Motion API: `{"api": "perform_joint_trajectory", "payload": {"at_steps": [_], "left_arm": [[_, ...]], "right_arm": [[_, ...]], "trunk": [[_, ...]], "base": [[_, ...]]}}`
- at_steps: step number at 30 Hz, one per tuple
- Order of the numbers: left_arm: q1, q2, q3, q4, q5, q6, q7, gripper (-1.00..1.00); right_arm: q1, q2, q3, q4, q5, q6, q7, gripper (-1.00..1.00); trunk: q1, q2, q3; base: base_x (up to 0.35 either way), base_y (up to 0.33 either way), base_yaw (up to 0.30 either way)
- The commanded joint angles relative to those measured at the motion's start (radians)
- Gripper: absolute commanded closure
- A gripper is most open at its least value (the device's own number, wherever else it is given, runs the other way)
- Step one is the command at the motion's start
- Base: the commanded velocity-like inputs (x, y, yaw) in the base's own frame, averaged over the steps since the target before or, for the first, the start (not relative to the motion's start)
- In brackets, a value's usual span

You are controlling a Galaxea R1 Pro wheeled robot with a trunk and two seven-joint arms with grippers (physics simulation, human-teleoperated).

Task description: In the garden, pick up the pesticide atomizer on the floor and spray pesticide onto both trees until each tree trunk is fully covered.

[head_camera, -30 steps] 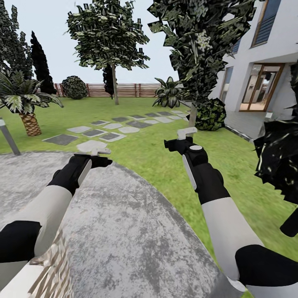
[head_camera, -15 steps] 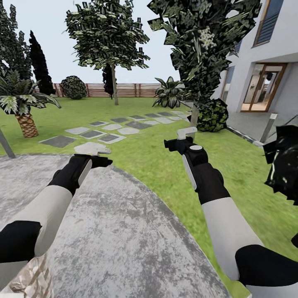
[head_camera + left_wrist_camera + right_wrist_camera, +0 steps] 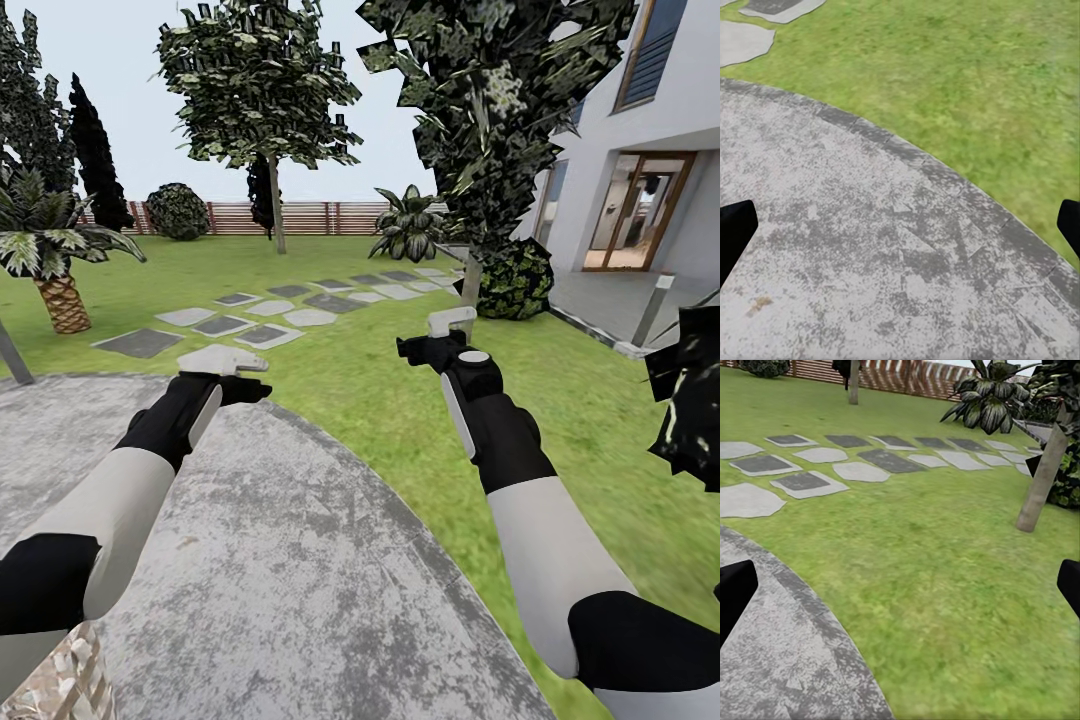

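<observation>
- Garden lawn point(image 3: 420, 420): green grass running back to a brown slatted fence point(image 3: 300, 217); white house point(image 3: 660, 140) with a wood-framed glass door at the right.
- Paved pad point(image 3: 290, 560): mottled grey, curved edge meeting the grass, under the left arm.
- Near tree point(image 3: 500, 100): dense dark crown; pale trunk point(image 3: 468, 285) rising from the grass just beyond the right gripper, beside a round shrub point(image 3: 515, 280).
- Far tree point(image 3: 262, 85): leafy crown, thin-looking trunk point(image 3: 279, 205) near the fence (well apart from the robot).
- Palm point(image 3: 55, 255): short, scaly trunk, at the left.
- Stepping stones point(image 3: 270, 310): grey and pale slabs in two rows across the grass.
- Left gripper point(image 3: 228, 362): held over the pad's edge, fingers spread, nothing between them.
- Right gripper point(image 3: 447, 330): held over the grass, fingers apart, empty.
- Pesticide atomizer: whereabouts cannot be told.
</observation>
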Motion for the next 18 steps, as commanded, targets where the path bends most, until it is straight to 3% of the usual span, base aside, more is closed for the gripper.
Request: {"api": "perform_joint_trajectory", "payload": {"at_steps": [1,18], "left_arm": [[0.000,0.000,0.000,0.000,0.000,0.000,0.000,-1.00],[0.000,0.000,0.000,0.000,0.000,0.000,0.002,-1.00]], "right_arm": [[0.000,0.000,0.000,0.000,0.000,0.000,0.000,-1.00],[0.000,0.000,0.000,-0.001,0.000,0.000,0.000,-1.00]], "trunk": [[0.000,0.000,0.000],[0.000,0.000,0.000]], "base": [[0.008,0.000,0.000],[0.114,0.036,0.000]]}}
